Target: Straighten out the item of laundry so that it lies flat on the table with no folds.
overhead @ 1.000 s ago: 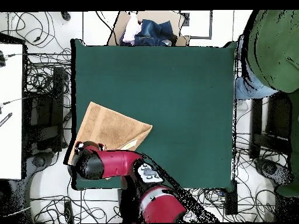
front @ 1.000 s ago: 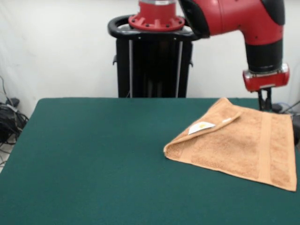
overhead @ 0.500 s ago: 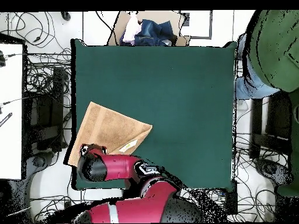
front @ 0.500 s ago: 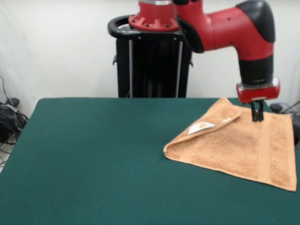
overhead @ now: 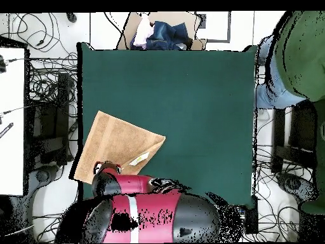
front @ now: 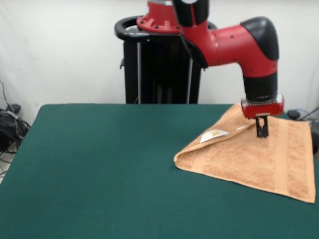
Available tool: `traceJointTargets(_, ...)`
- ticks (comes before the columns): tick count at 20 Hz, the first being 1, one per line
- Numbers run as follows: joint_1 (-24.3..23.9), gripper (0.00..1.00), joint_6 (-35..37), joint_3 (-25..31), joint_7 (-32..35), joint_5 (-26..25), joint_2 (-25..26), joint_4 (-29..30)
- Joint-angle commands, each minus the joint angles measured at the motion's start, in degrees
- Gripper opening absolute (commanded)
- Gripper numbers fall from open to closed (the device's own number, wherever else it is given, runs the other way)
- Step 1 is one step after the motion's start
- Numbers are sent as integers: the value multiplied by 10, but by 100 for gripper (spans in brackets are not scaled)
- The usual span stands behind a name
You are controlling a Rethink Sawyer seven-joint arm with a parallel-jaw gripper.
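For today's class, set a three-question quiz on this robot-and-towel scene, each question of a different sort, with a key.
1. True or false: the peach-orange terry towel lies fully flat on the dark green felt table.
2. In the front view, where is the gripper? A: over bare felt; B: over the towel by the folded flap; C: beside the pedestal.
3. Fill in: the small white sewn label sits on the folded ____ of the towel.

Key
1. False: one corner is folded over.
2. B.
3. Flap.
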Motion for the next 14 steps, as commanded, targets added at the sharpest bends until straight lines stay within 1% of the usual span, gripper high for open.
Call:
traceJointTargets(1,-8,0,-36,-17,113,-9,49,-22)
traceJointTargets(5,-20,0,-44,-15,112,-19,58,-22)
traceJointTargets(8,-38,0,-31,-13,104,-33,51,-20)
traceJointTargets(12,-66,0,-25,-14,87,-67,65,-30)
traceJointTargets(14,-84,0,-19,-15,80,-86,65,-28)
